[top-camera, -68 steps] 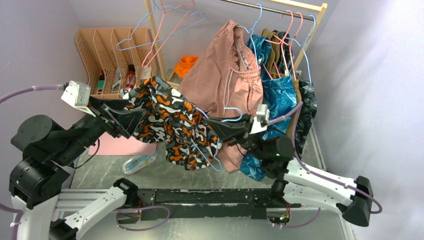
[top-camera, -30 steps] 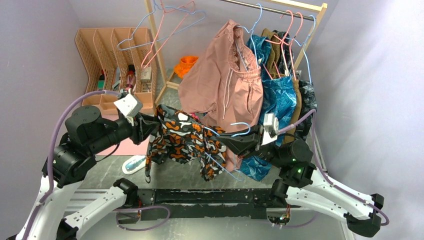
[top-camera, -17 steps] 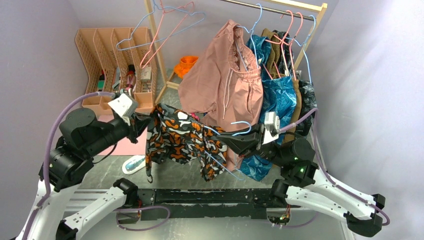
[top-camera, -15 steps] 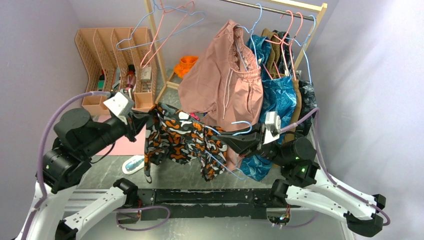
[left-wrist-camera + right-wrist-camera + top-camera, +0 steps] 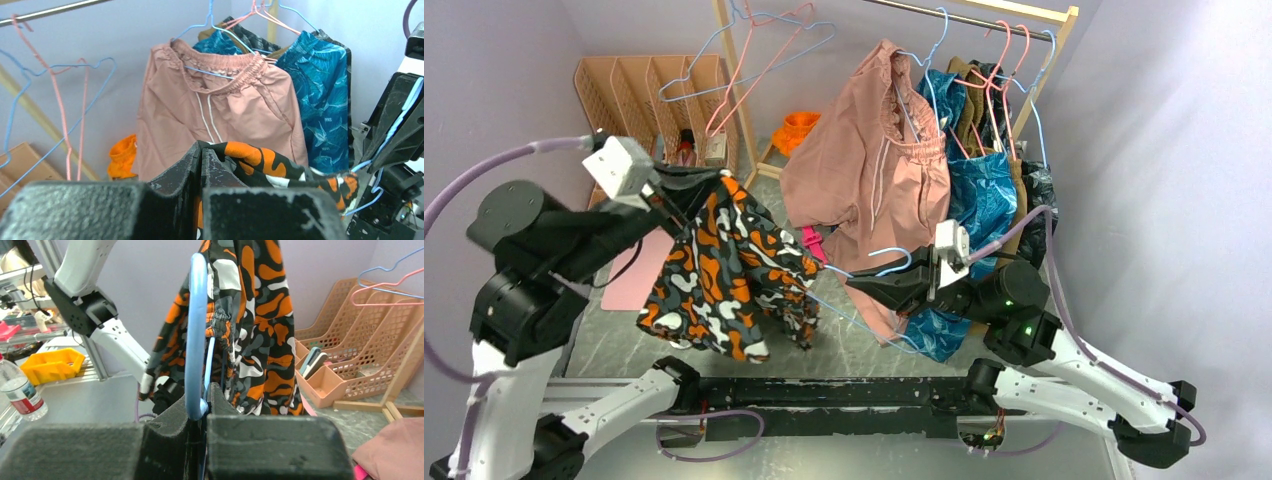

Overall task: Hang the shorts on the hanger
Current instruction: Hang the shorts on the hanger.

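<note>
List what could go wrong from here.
1. The left tool pinches only an edge of the shorts; the rest hangs loose and may slip away from the hanger.
2. The right tool grips thin wire, so a pull could twist the hanger.
3. The pink garment hangs close; the hook may snag it.

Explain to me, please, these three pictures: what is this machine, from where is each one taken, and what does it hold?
These are two robot arms bolted to a grey table. The wide picture looks down from above and behind them. The other two come from small cameras on the wrists. The left gripper is shut on the shorts, with an orange and black blotch print, and holds them up. The right gripper is shut on the hanger, which is thin and light blue. On the table are peach file trays and a pink mat. Behind, a rail carries other clothes.
</note>
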`<state>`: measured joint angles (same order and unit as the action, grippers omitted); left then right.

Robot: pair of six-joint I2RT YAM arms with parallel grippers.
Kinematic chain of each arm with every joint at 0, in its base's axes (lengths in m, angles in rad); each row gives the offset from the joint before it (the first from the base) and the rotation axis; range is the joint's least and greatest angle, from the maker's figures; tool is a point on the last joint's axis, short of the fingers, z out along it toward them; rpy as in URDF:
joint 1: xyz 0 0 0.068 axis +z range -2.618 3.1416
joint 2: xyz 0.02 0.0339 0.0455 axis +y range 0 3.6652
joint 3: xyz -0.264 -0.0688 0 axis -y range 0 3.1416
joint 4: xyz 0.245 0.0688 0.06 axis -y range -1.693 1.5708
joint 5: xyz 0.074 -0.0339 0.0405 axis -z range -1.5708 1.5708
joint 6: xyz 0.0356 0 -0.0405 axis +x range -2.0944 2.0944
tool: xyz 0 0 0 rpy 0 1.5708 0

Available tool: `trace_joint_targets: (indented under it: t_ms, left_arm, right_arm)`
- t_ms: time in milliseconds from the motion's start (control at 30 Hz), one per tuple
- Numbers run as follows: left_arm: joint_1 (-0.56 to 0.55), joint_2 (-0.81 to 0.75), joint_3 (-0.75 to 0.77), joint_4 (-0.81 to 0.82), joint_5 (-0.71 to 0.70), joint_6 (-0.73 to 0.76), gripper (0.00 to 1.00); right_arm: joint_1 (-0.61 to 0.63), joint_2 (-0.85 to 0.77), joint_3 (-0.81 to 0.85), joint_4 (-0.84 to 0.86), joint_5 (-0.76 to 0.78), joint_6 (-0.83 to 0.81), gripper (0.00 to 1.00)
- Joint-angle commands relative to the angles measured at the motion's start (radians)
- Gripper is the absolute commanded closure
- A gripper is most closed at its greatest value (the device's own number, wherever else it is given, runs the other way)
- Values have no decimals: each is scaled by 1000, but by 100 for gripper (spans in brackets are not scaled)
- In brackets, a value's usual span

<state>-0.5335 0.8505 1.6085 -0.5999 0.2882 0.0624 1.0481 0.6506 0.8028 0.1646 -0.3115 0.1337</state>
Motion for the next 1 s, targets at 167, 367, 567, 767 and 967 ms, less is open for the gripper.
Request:
trace_joint_targets:
  t_ms: [167,367,567,767,967]
  left_arm:
    - [4,144,70,58,171,-31,93]
    - [5,162,119,38,133,-78,93]
    - [5,117,118,119,114,-170,89]
    - [5,73,97,143,95,-218,62]
    - [4,38,65,155,54,-240,36]
  right_arm:
    - [-5,44,-12,212,-72,53,100]
    - [-5,-27,-96,386,53,85,100]
    - [-5,-65,-168,522,115,125,100]
    - [-5,-64,-207,623,152,157,100]
    - [-4,-53,-206,668,163,170,100]
